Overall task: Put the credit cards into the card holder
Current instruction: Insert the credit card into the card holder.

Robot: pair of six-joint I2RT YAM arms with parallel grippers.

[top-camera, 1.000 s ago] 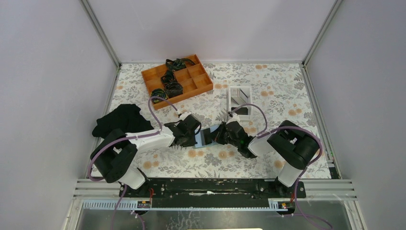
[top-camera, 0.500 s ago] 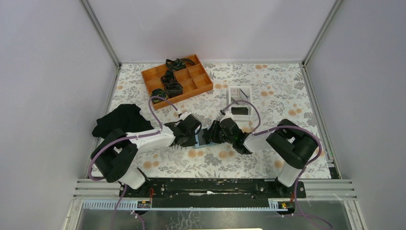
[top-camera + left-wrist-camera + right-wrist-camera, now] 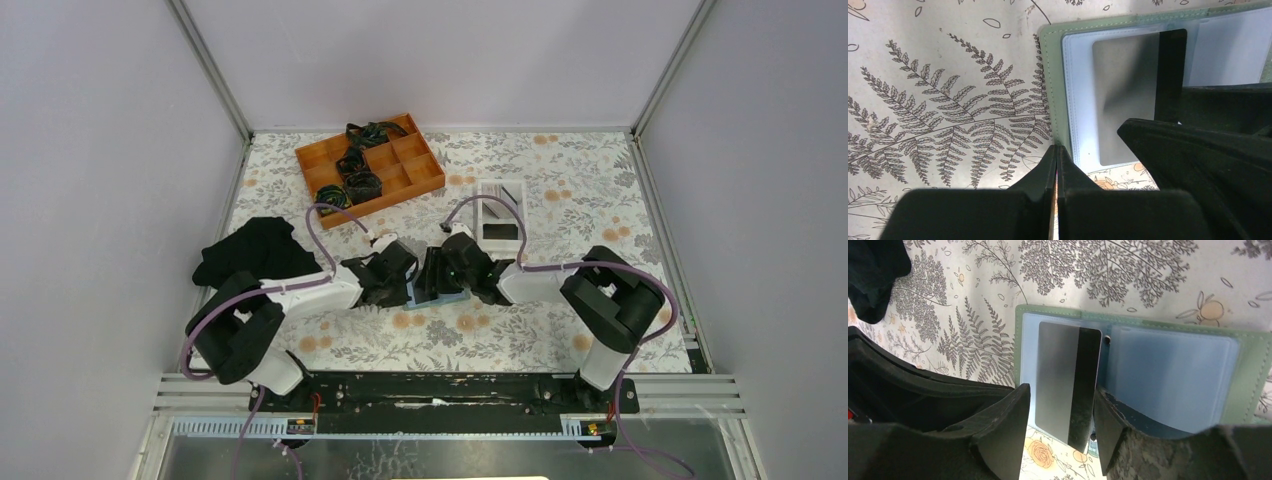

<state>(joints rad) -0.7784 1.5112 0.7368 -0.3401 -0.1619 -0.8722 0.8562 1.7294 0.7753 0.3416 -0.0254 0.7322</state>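
Floral worktop [image 3: 600, 200], grey walls round it. Left gripper [image 3: 1056, 150]: jaws pressed fully together, tip right at the stitched edge of the card holder [image 3: 1048, 75]; can't tell if it pins the edge. Right gripper [image 3: 1060, 396]: jaws spread apart, one either side of a grey credit card [image 3: 1058, 370] w/ a black stripe, not clamping it. That card sits in the holder's left clear pocket, its near end sticking out between the fingers. Holder lies open and flat on the worktop, between the two grippers, green cover down, blue-tinted sleeves up. Further out: white tray [image 3: 500, 205] just behind the right arm, w/ a dark card in it. Orange compartment box [image 3: 370, 165] at back left, black cloth [image 3: 255, 250] by the left arm.
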